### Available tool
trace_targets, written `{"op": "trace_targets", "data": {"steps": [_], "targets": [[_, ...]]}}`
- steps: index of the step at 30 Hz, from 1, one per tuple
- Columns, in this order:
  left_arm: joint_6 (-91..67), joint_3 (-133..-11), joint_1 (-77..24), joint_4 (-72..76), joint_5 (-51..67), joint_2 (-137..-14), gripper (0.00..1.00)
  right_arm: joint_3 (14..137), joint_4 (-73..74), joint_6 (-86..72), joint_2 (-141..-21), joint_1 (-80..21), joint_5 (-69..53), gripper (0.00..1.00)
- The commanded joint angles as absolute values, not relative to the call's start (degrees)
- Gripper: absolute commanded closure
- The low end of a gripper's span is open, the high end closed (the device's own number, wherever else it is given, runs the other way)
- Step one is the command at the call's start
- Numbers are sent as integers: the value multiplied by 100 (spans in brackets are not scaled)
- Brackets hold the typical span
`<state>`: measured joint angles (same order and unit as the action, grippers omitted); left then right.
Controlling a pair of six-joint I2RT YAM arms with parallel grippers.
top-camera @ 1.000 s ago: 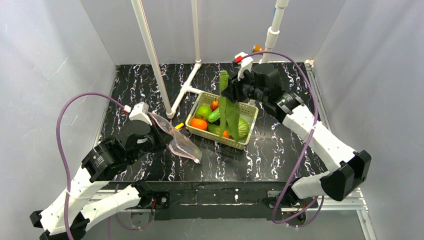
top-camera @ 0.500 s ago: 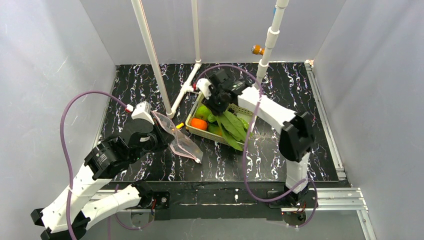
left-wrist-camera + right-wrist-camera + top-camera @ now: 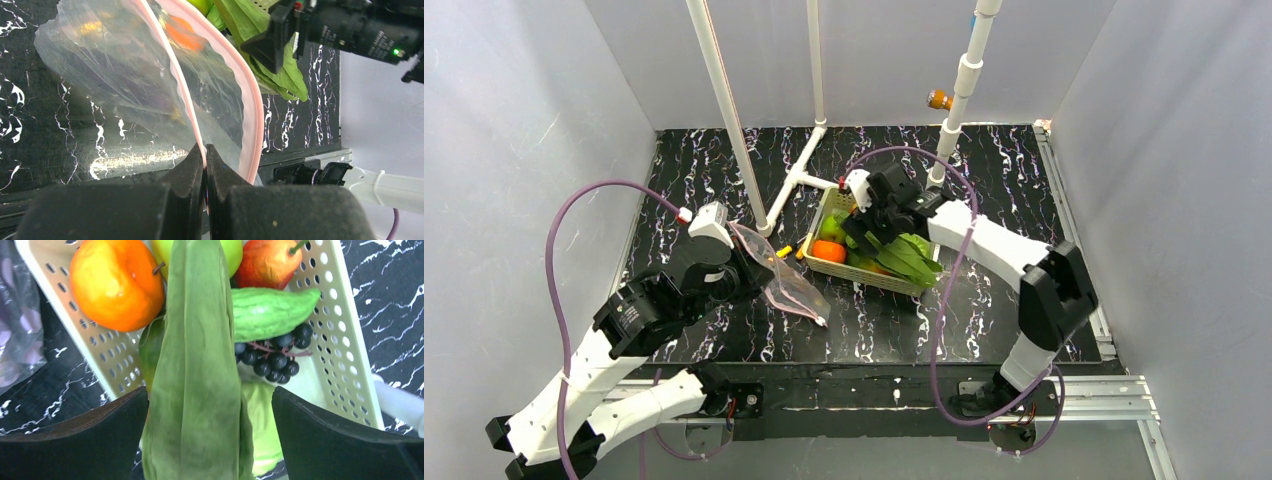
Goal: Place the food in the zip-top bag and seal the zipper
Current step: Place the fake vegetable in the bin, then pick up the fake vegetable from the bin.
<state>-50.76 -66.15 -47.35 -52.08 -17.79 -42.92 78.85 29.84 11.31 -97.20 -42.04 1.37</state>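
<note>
My left gripper (image 3: 205, 156) is shut on the pinkish zipper (image 3: 176, 75) of the clear zip-top bag (image 3: 100, 55), holding one mouth edge up. The other edge (image 3: 256, 105) bows away, so the mouth gapes. A dark-purple shape (image 3: 145, 87), the eggplant by its colour, shows through the plastic. My right gripper (image 3: 210, 440) stands open over the basket (image 3: 345, 340). The long green leaves (image 3: 200, 375) lie between its fingers (image 3: 340, 440), loose on the right side. A pale-green lump (image 3: 260, 440), likely the cabbage, shows under them. From above, the leaves (image 3: 906, 258) drape over the basket's near rim.
The basket (image 3: 836, 196) also holds an orange (image 3: 115, 282), a reddish fruit (image 3: 267, 262), a bumpy green gourd (image 3: 270, 312) and dark grapes (image 3: 272, 357). White pipes (image 3: 729, 120) rise behind the bag and basket. The bag (image 3: 792, 292) lies left of the basket on the black marbled table.
The right arm swung down from holding the leaves upright above the basket to laying them across it, and its jaws opened wide. The left gripper and bag stayed put.
</note>
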Motion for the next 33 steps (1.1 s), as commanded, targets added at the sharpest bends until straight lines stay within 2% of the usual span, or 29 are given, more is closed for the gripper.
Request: {"op": "trace_targets", "data": {"steps": [1,10,13,19,22,27,33], "targets": [[-5025,-6664,-4721,-5120,-1735,-4240,100,7322,2310,767,-8979,-4188,42,2],[-5045,-6673,-4721,-5118,-1707,-4191,100,5912,994,462,-8466,-4116,47,2],[-5044,-6682,-4724,-5082,-1665,-4252,100,5838,780,389,-8592,-4113,518,2],[-4949,-6806,-4722,-5183,-1763,-4479,100,5731,561,256,-8578,-4099,537,5],[-4773,-7155,-4721,-5512,-1949,-4712,100,5622,389,170,-8480,-4070,163,21],[-4151,-8095,-4720,-6486,-2288,-5207,100,5755,412,68,-8518,-4061,-151,63],[-3773,-8712,-4721,-7309,-2299,-5625,100,6042,817,44,-8307,-4061,-48,80]]}}
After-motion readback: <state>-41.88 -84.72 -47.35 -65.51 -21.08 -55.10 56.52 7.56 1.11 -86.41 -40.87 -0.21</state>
